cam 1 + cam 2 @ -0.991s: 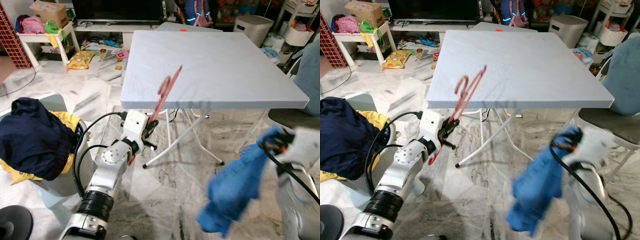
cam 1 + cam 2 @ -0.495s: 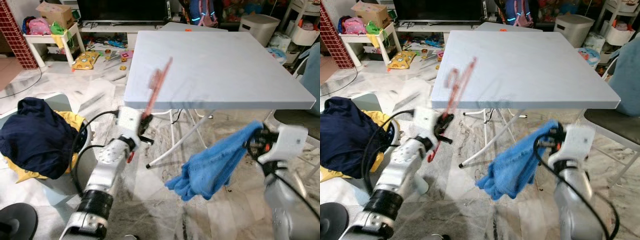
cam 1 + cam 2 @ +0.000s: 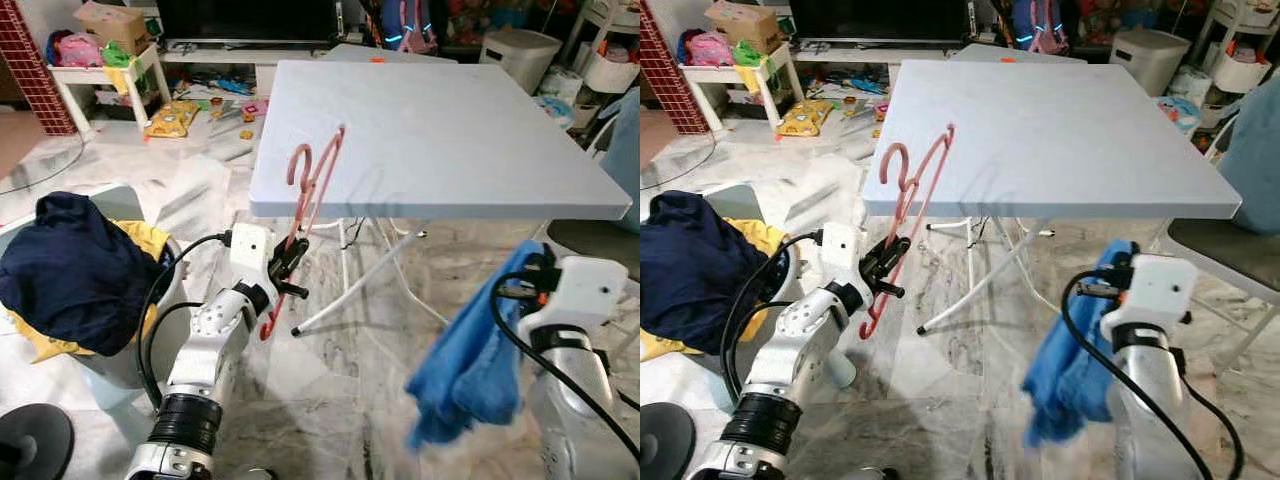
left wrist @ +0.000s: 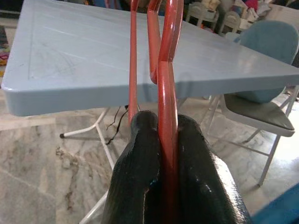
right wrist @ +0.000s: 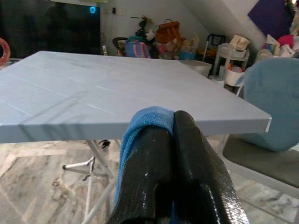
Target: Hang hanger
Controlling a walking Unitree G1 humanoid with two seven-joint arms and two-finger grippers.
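A red plastic hanger (image 3: 306,213) stands tilted in front of the near left corner of the pale blue folding table (image 3: 440,130). My left gripper (image 3: 288,255) is shut on its sloping shoulder; in the left wrist view the black fingers (image 4: 140,168) pinch the red hanger (image 4: 167,93). My right gripper (image 3: 530,285) is shut on a blue cloth (image 3: 468,365) that hangs down beside the table's near right corner. In the right wrist view the blue cloth (image 5: 142,119) bunches over the closed fingers (image 5: 187,158).
A grey bin (image 3: 125,345) piled with a dark navy garment (image 3: 70,270) and yellow cloth stands at my left. A chair with a blue back (image 3: 625,140) is at the right. Toys, a white shelf and boxes clutter the far floor. The marble floor (image 3: 340,380) lies below the table.
The blue cloth has swung from stretched out leftward to hanging at a slant, down and to the left of my right gripper. The hanger in my left gripper has steadied, sitting in about the same place.
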